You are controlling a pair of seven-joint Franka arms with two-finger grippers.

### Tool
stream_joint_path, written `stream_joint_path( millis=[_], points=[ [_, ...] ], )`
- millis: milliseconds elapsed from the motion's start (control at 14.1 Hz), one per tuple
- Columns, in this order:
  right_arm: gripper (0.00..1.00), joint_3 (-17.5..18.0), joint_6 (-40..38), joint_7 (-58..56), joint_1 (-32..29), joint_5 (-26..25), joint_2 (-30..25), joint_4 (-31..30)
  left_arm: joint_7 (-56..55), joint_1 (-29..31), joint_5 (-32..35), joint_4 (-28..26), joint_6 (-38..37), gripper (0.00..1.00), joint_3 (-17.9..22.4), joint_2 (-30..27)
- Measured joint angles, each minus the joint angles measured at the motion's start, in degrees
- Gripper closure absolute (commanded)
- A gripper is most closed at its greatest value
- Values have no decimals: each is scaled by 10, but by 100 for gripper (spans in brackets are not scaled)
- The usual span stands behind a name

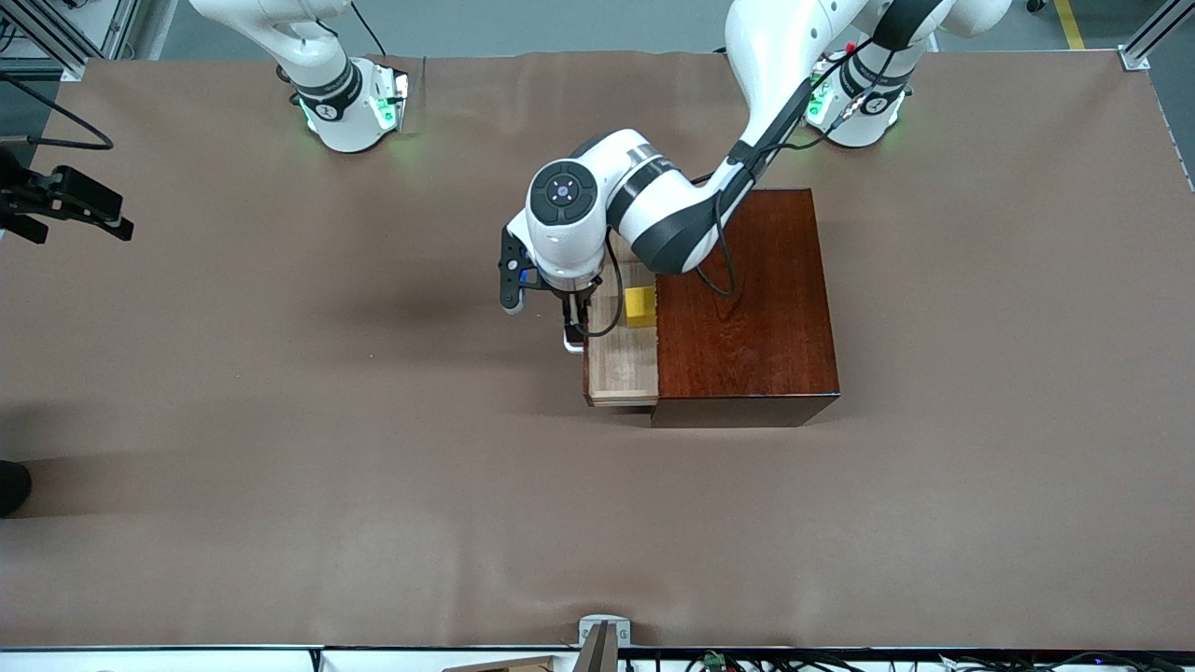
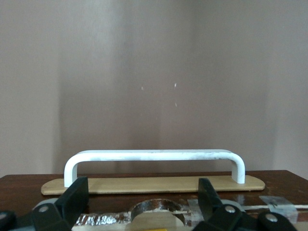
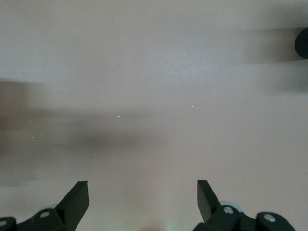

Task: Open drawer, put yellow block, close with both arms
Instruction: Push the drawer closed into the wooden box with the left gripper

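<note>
The table (image 1: pixel 280 420) carries a dark box (image 1: pixel 747 308) toward the left arm's end, and from its side facing the right arm's end the drawer (image 1: pixel 621 369) stands partly pulled out. The left arm (image 1: pixel 653 205) reaches from its base over the box and bends down at the drawer's front. The left pincer (image 1: pixel 571 329) sits at the white handle (image 1: pixel 570 345); in the left wrist view its fingers (image 2: pixel 72 199) stand apart, wide open, with the handle (image 2: pixel 154 156) just ahead of them and nothing clasped between them. The block (image 1: pixel 639 306) lies in the drawer, just beside this pincer, on the box side of it and close to the box's edge. The right pincer (image 1: pixel 70 201) waits over the bare table at the right arm's end, well apart from the box, fingers (image 3: pixel 74 202) spread open and empty.
</note>
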Motion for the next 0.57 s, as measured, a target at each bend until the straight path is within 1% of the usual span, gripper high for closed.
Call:
stream_joint_path(
  millis=[567],
  points=[
    [0, 0, 0, 0, 0, -1, 0, 5, -4, 0, 83, -2, -104, 0, 4, -12]
  ],
)
